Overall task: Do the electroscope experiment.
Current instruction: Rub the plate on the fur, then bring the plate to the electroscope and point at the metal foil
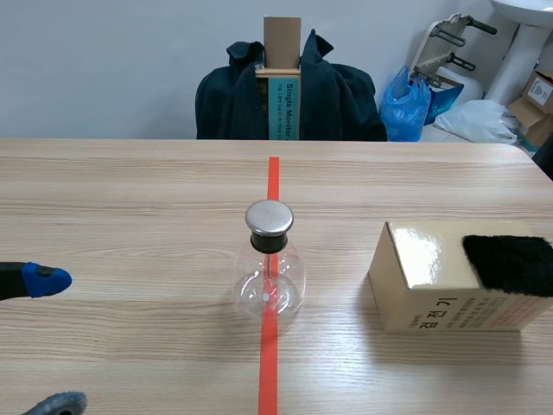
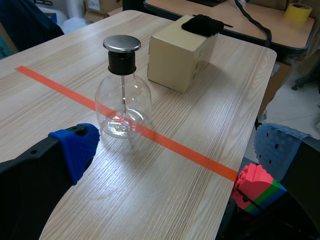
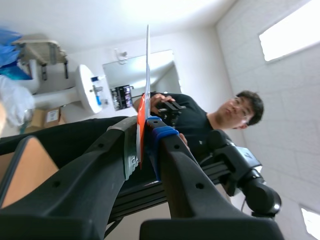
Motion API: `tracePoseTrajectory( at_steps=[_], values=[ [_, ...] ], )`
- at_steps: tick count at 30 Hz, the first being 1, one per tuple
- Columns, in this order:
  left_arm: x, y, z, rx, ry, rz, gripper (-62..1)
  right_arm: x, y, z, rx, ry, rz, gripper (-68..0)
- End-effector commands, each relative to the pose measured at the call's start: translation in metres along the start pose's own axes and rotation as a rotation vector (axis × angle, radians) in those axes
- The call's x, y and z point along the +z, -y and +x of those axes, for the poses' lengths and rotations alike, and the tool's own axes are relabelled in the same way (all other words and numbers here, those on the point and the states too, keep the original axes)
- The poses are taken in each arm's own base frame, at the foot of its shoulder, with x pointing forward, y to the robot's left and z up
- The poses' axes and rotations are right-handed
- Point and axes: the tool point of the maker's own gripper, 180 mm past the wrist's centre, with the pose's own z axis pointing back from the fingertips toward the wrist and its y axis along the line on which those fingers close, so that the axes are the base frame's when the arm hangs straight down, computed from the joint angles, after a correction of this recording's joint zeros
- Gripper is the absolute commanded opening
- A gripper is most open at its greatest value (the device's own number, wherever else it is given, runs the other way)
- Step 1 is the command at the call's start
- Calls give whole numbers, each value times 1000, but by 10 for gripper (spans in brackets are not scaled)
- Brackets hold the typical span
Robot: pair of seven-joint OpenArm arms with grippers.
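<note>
The electroscope (image 1: 270,268), a clear glass flask with a black neck and a flat metal cap (image 1: 269,218), stands upright at the middle of the worktop (image 1: 130,190), right on the orange-red tape line (image 1: 273,177). A thin rod runs down from the cap inside the glass.

To its right, well apart from it, sits a pale yellow box (image 1: 449,285) with a black furry cloth (image 1: 510,264) lying on its top.

The left tool (image 2: 175,150) is well above the worktop on the flask's left, its fingers spread wide and gripping nothing. The blue pad (image 2: 75,147) is near the flask but not touching it, and the grey-blue pad (image 2: 277,147) is over the worktop's left front, well away from a stack of red, green and blue blocks (image 2: 257,187).

The right tool (image 3: 145,137) points roughly level, tilted slightly upward, its fingers pressed tight on a thin flat strip (image 3: 147,65), orange-red near the pads and pale above, seen edge-on. Beyond it a person (image 3: 200,125) in black holds a dark device.

A chair draped with a dark jacket (image 1: 328,95) stands at the worktop's far side.
</note>
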Motion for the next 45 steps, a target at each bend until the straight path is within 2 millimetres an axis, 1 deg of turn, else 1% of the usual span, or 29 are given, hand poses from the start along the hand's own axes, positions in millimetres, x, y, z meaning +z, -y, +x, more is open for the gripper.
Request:
tracePoseTrajectory(
  at_steps=[1,8,12,16,17,18,19,20,21,22,23,28,32,35,39,45],
  values=[
    [-2,0,6,2,31,0,14,-4,15,-1,17,8,-45,-667],
    [-2,0,0,-3,-5,-2,14,-11,41,5,-19,16,-124,-667],
    [-3,0,-1,-14,-12,-2,14,-15,60,9,-61,20,-186,-667],
    [-6,-8,-8,-43,-60,4,14,-20,75,13,-86,28,-243,-667],
    [-8,-12,-11,-54,-80,5,-27,-21,78,14,-88,33,-255,-667],
    [-11,-17,-14,-65,-98,7,-131,-22,81,15,-89,38,-266,-667],
    [-14,-22,-18,-75,-115,9,-251,-24,83,16,-90,40,-276,-667],
    [-19,-27,-22,-83,-132,9,-390,-25,86,17,-93,45,-287,-667],
    [-23,-31,-25,-88,-145,11,-516,-26,88,17,-102,46,-298,-667],
    [-28,-36,-29,-90,-153,12,-609,-27,90,17,-110,50,-311,-667],
    [-34,-40,-32,-92,-154,14,-593,-28,92,17,-116,50,-319,-667],
    [-70,-58,-43,-81,-135,11,-594,-34,98,23,-146,69,-351,-667],
    [-96,-68,-47,-79,-113,8,-594,-37,96,33,-181,93,-359,-667],
    [-111,-73,-54,-97,-123,9,-594,-38,93,41,-203,115,-353,-667],
    [-122,-80,-64,-99,-137,30,-594,-40,88,56,-237,151,-339,-667],
    [-125,-84,-73,-87,-151,52,-594,-47,79,82,-305,207,-314,-667]
  ],
)
